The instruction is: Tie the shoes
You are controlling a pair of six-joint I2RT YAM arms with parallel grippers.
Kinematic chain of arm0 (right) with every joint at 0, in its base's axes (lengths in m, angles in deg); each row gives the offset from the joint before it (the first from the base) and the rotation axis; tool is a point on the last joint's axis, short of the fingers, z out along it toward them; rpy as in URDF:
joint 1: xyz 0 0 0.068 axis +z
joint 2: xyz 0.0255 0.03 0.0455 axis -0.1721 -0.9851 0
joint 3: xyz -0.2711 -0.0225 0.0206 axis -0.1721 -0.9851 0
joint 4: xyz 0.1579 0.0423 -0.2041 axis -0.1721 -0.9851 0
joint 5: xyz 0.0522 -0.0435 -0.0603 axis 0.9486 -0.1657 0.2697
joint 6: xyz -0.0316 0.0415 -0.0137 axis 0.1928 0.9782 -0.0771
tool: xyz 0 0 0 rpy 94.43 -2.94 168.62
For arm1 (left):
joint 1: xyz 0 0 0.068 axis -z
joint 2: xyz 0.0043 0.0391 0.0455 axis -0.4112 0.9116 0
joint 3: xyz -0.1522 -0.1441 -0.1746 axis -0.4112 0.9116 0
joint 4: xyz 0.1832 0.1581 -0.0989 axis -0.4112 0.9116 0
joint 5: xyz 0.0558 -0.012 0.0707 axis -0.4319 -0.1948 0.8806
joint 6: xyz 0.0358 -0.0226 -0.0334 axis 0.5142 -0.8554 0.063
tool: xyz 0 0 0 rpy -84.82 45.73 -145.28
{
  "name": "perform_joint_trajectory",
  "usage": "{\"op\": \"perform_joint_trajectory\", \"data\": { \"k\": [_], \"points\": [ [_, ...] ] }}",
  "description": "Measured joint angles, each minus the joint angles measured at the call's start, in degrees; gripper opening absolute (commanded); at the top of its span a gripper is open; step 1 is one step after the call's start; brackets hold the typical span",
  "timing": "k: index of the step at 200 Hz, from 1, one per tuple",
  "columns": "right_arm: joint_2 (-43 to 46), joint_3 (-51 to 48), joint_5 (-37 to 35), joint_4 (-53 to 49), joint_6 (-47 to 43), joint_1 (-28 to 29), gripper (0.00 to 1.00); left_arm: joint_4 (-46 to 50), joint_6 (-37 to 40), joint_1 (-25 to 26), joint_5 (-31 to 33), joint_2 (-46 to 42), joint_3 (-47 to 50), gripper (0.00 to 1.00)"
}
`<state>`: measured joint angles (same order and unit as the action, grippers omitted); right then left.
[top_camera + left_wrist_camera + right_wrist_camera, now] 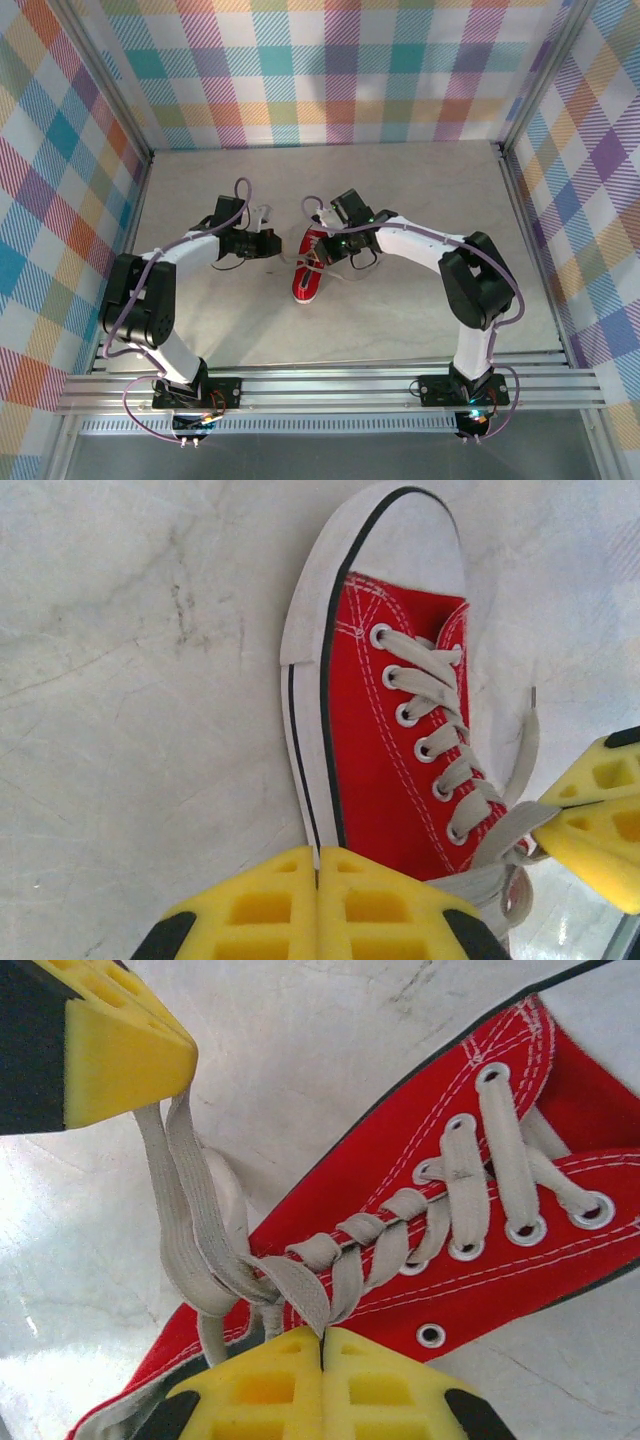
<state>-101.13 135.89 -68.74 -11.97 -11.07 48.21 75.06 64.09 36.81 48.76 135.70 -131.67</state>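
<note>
Stretching between checked walls [320, 70], the pale marbled surface [420, 200] has bare room on every side of the sneaker, and its far and side edges lie well apart from the work. The left arm [150, 290] and right arm [470, 270] bend inward from their bases at the near rail [330, 385] and meet over the middle of the surface.

The red sneaker [306, 280] lies there on its sole, toe cap [400, 530] away from the arm bases and ankle end under the two tools. The left wrist view shows open surface along the shoe's white sole edge [300, 710].

The left tool [270, 243] sits just beside the ankle end. Its yellow pads [270, 910] are pressed together with no gap, and in the right wrist view two strands of the laces [190, 1210] run taut up into that tool [120, 1060], so it grips them.

The right tool [325, 240] is over the ankle end, also closed tight [322, 1360]. A flat lace strand is pinched at its pad seam, just above the top eyelets [432, 1335]. One lace tip [533, 695] sticks up free beside that tool [600, 810]
</note>
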Motion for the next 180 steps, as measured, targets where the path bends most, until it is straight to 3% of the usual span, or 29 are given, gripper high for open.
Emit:
{"op": "perform_joint_trajectory", "data": {
  "k": [48,77,148,180],
  "points": [
    [1.31,-2.6,-0.2,4.48,-1.03,-0.04,0.06,-0.96,1.73,-0.11,-0.79,0.83,-0.15,0.34],
    [1.97,-3.39,-0.07,6.14,-1.16,-0.28,0.07,-1.09,5.68,-0.28,-0.35,-2.75,-0.13,0.41],
    [2.05,-4.09,3.78,7.69,-1.16,-1.86,0.08,-5.11,22.47,0.9,-2.71,-16.72,1.97,0.36],
    [2.05,-4.09,7.28,8.83,-1.18,-2.82,0.08,-2.51,33.55,9.81,3.89,-18.38,3.21,0.31]
  ]
}}
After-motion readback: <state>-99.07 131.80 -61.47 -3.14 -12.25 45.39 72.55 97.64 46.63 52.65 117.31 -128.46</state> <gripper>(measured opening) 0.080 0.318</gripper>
